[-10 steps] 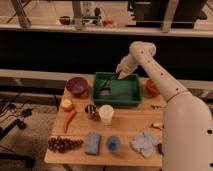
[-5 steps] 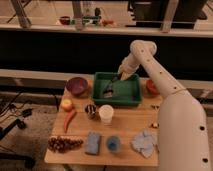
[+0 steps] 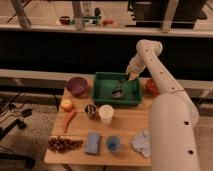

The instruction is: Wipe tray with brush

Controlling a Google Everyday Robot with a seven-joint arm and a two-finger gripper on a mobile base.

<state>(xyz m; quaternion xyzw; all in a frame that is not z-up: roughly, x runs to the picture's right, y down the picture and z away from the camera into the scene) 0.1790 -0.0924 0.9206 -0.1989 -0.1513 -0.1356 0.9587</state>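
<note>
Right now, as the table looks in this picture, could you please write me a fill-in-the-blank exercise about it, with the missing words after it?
1. The gripper, over the back right part of the green tray, is shut on a thin dark ____.
2. The round bowl to the left of the tray is ____ in colour.
3. The white cup stands on the table in ____ of the tray.

Missing words: brush; purple; front.
</note>
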